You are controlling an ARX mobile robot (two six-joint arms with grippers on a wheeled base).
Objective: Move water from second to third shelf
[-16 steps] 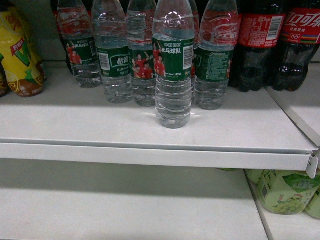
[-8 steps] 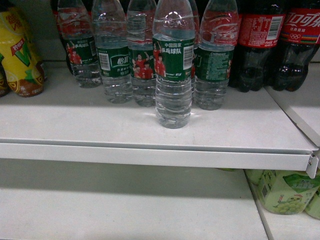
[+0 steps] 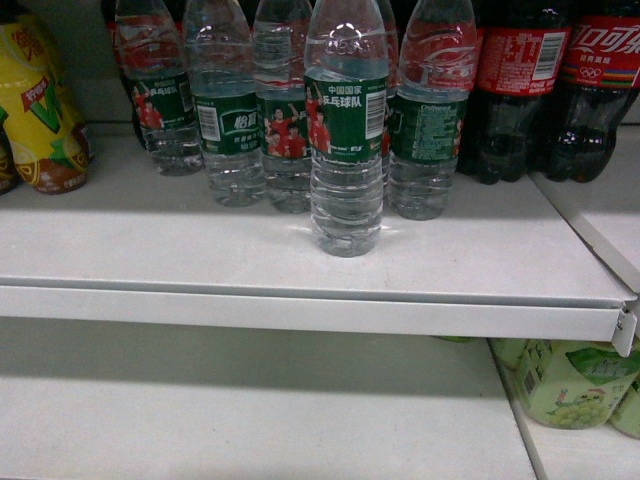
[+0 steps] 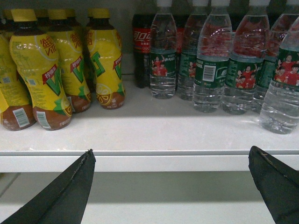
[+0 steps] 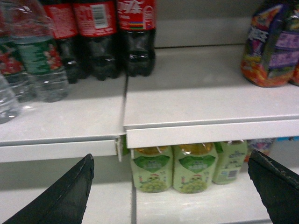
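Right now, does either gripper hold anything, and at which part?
Nothing is held. The left gripper and right gripper are both open and empty; the water stands untouched on the shelf.

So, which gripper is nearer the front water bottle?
Left, probably. The bottle stands beyond one finger of the left gripper; it lies outside the span of the right gripper.

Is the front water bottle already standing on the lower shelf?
No, the front water bottle stands upright on the upper shelf, ahead of its row.
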